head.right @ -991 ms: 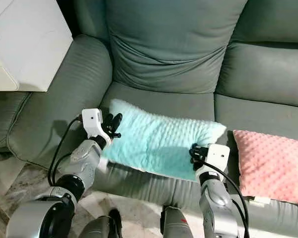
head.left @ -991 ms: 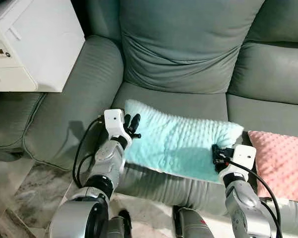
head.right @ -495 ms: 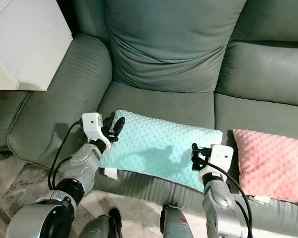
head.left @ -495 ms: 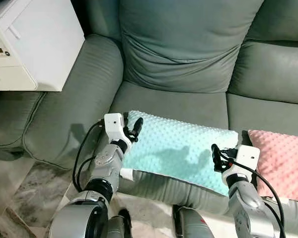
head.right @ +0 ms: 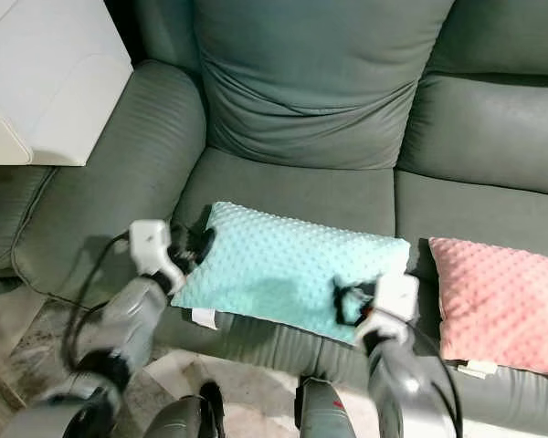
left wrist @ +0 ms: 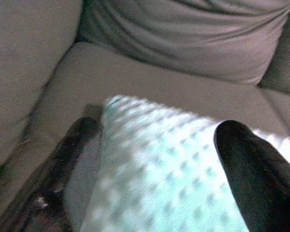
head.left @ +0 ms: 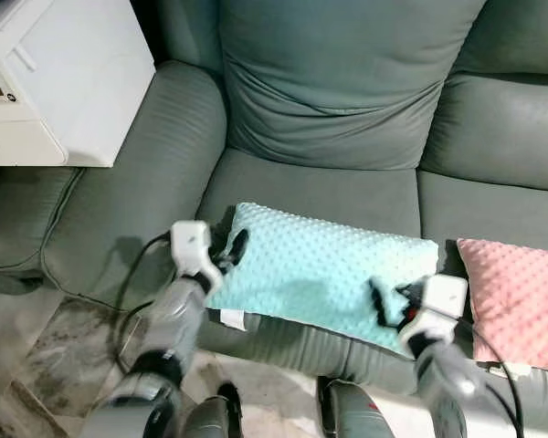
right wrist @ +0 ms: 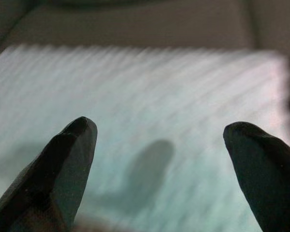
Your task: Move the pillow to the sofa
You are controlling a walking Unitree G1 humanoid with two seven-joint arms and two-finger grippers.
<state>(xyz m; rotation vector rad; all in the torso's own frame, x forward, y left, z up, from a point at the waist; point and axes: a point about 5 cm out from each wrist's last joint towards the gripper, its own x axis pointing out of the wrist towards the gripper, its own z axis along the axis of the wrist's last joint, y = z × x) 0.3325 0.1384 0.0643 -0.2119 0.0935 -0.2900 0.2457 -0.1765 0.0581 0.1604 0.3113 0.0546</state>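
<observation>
The pillow [head.left: 324, 274] now lies flat on the sofa [head.left: 347, 91], on the left seat cushion near its front edge, its long side running from 9 to 3 o'clock. A second ago I hold it up off the seat, tilted, with both claws clamped on its ends; half a second ago it is already down and I am letting go; now both arms are pulling back toward me, blurred with the motion.

My left claw [head.left: 230, 246] sits at the pillow's 9 o'clock end, released: in the left wrist view the two fingers [left wrist: 253, 169] stand wide apart with the dotted teal fabric between them and nothing pinched. My right claw [head.left: 390, 303] is at the pillow's 4 o'clock corner, also released; in the right wrist view its fingers [right wrist: 67, 164] are spread well apart above the fabric, and its shadow falls on the pillow, so I judge it is clear of the surface of the cloth.

A white tag [head.left: 231, 318] hangs over the seat's front edge at the pillow's 7 o'clock corner. The pink pillow [head.left: 516, 297] lies just beside it at 3 o'clock, a narrow gap between them. A white cabinet [head.left: 59, 78] stands at 10 o'clock past the armrest.

I judge the task is essentially done: the pillow rests on the sofa by itself, and what remains is drawing both arms away without snagging the fabric.
</observation>
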